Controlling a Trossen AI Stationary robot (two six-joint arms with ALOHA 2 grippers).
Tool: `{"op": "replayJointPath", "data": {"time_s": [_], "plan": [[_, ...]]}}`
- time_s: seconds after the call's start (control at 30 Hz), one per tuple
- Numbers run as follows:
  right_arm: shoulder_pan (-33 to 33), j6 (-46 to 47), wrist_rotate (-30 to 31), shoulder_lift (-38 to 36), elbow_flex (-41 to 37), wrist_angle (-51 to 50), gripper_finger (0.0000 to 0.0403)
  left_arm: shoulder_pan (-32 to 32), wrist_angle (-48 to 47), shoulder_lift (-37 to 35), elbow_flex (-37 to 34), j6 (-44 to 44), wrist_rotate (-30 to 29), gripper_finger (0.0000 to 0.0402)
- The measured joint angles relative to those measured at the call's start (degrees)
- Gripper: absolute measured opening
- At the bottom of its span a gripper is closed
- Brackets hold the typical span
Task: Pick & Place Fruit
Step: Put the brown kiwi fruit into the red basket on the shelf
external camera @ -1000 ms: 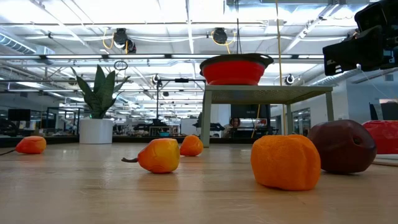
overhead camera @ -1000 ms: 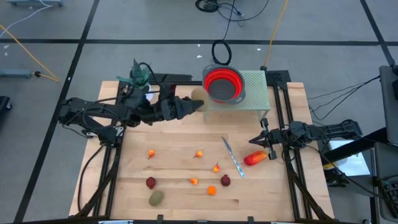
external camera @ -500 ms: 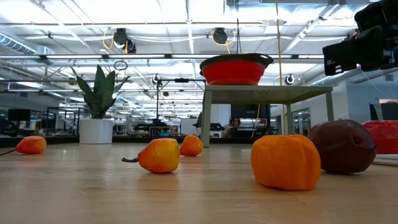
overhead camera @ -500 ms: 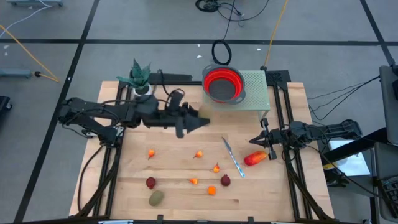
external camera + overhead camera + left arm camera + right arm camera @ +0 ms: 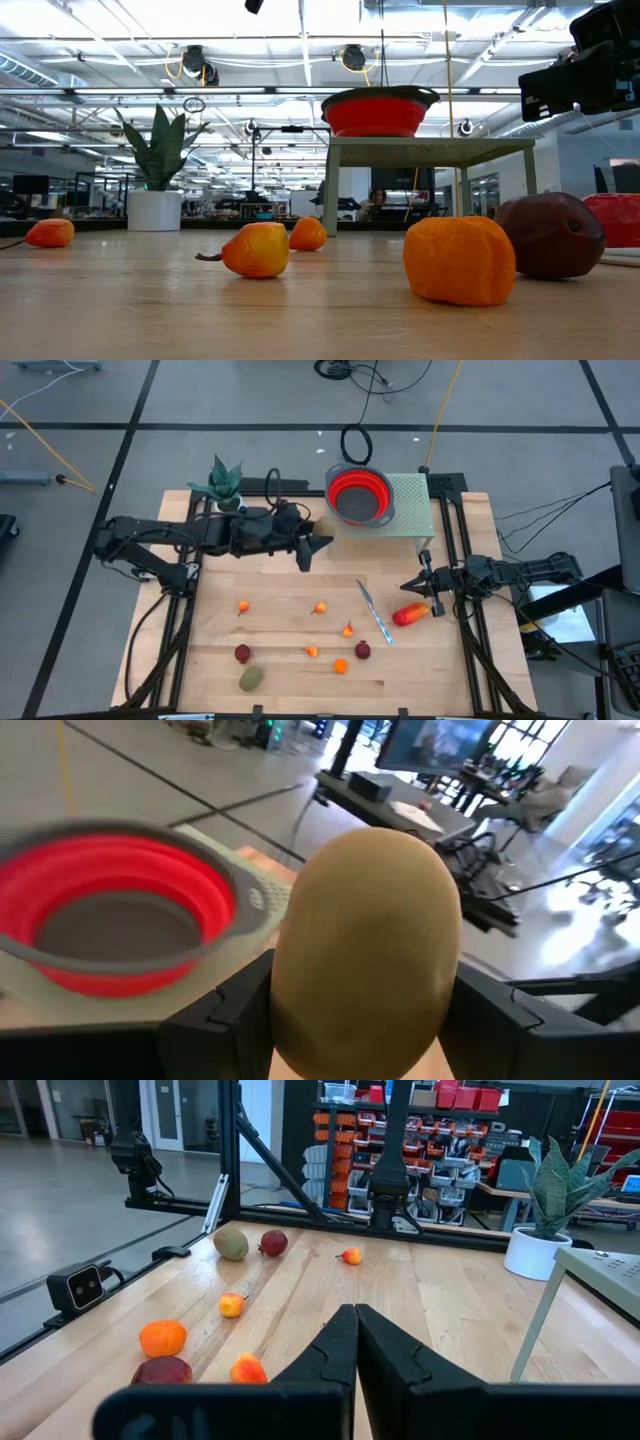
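The pale wooden table point(image 5: 290, 585) carries everything, with the left arm reaching across its far half and the right arm waiting at its right edge. Just beyond the left gripper point(image 5: 312, 547), toward the far right of it, stands the small grey-green perforated stand point(image 5: 410, 510), and on that sits the round red collapsible bowl with a grey rim point(image 5: 357, 495), which the left wrist view shows close ahead and to one side of the fingers. Behind the left gripper, near the arm's elbow, is a potted green spiky plant in a white pot point(image 5: 224, 484). The left gripper's fingers are clamped on an olive-brown oval fruit point(image 5: 366, 950), held up off the table and filling the wrist camera. The right gripper point(image 5: 422, 584) rests with its fingers pressed together, and just below it lies the elongated red-orange fruit point(image 5: 410, 614), with the slim silver-blue knife point(image 5: 372, 610) a little further inward. Nearer the front edge, well apart from both grippers, lie a second olive-brown oval point(image 5: 251, 678), two dark red balls point(image 5: 242, 653) and point(image 5: 362, 650), a round orange piece point(image 5: 341, 666), and tiny orange pieces point(image 5: 243, 606), point(image 5: 320, 607), point(image 5: 347, 629), point(image 5: 311, 651).
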Motion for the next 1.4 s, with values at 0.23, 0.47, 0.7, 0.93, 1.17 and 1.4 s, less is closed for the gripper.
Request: {"op": "replayJointPath", "data": {"time_s": [0.23, 0.47, 0.7, 0.93, 1.17, 1.4], "plan": [[0.0, 0.0, 0.0, 0.0, 0.0, 0.0, 0.0, 5.6, 0.7, 0.0, 0.0, 6.0, 4.0, 0.0218], [0.0, 0.0, -0.2, 0.0, 0.0, 0.0, 0.0, 10.3, 2.4, 0.0, 0.0, 9.8, 8.1, 0.0218], [0.0, 0.0, -0.2, 0.0, 0.0, 0.0, 0.0, 13.1, 3.8, 0.2, 0.8, 13.4, 9.0, 0.0218], [0.0, 0.0, -0.2, 0.0, 0.0, 0.0, 0.0, 14.8, -5.8, 6.1, 12.2, 18.6, 10.1, 0.0218], [0.0, 0.0, -0.2, 0.0, 0.0, 0.0, 0.0, 17.4, -17.3, 14.9, 25.8, 22.4, 10.3, 0.0218], [0.0, 0.0, -0.2, 0.0, 0.0, 0.0, 0.0, 19.9, -22.8, 24.1, 35.5, 25.0, 13.1, 0.0218]]}}
